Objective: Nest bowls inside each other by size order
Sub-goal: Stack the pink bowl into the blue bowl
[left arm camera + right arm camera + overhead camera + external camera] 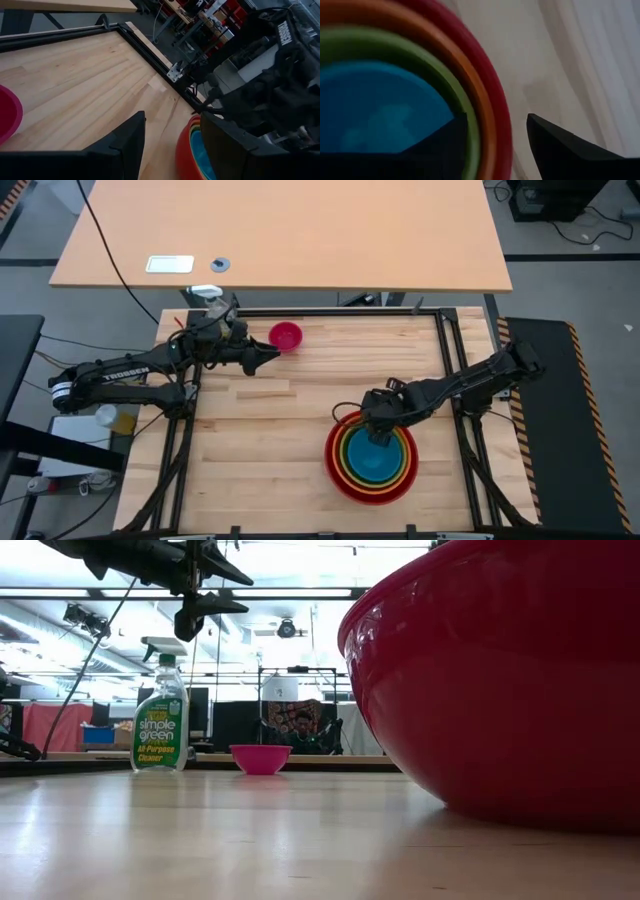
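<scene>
Bowls of four sizes sit nested on the wooden worktop [270,470] toward its right front: the red bowl [333,470] outermost, then the orange bowl [343,462], the green bowl [352,455] and the blue bowl [372,464] at the centre. A fifth one, the small pink bowl [286,336], stands alone and upright near the far edge of the worktop, well apart from the stack. The right claw [378,428] hangs over the far rim of the stack, and its wrist view shows its two dark fingers [555,145] spread apart, straddling the coloured rims with nothing between them. The left claw [268,356] is raised above the worktop just beside the pink bowl, on that bowl's left and not touching it; its fingers [125,145] also stand apart and hold nothing. In the low view, the red bowl fills the right side close to the camera, the pink bowl shows farther back, and a spray bottle [160,720] of green cleaner stands upright to the left of it.
</scene>
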### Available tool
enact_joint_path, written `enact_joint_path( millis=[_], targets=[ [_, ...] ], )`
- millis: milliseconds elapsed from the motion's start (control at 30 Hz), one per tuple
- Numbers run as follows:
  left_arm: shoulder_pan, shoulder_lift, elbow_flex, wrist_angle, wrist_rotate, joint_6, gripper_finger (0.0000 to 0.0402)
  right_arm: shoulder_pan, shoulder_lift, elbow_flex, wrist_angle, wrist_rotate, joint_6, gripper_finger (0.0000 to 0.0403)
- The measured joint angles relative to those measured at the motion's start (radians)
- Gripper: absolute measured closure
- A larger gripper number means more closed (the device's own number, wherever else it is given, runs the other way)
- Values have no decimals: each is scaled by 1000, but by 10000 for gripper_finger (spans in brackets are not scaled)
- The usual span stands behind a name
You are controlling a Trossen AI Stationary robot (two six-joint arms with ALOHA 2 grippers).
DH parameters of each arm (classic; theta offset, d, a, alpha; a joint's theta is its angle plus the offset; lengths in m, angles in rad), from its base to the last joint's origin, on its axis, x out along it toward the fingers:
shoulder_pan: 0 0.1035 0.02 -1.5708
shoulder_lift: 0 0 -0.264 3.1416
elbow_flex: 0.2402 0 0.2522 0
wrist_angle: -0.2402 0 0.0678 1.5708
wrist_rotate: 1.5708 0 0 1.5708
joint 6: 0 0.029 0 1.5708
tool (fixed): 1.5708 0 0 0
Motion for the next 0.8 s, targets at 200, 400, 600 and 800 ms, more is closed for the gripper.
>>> enact_joint_path(
  millis=[200,400,600,800],
  targets=[
    [0,0,0,0,0,-13,209,-88,-1,66,27,30,-36,192],
    [-8,26,0,-39,-19,-78,209,-243,-4,66,53,-11,-119,193],
    [-35,79,0,-110,-31,-142,209,-408,-91,65,103,-13,-308,193],
    [-68,103,0,-105,-236,-306,209,-602,-187,65,127,-89,-484,193]
  ],
)
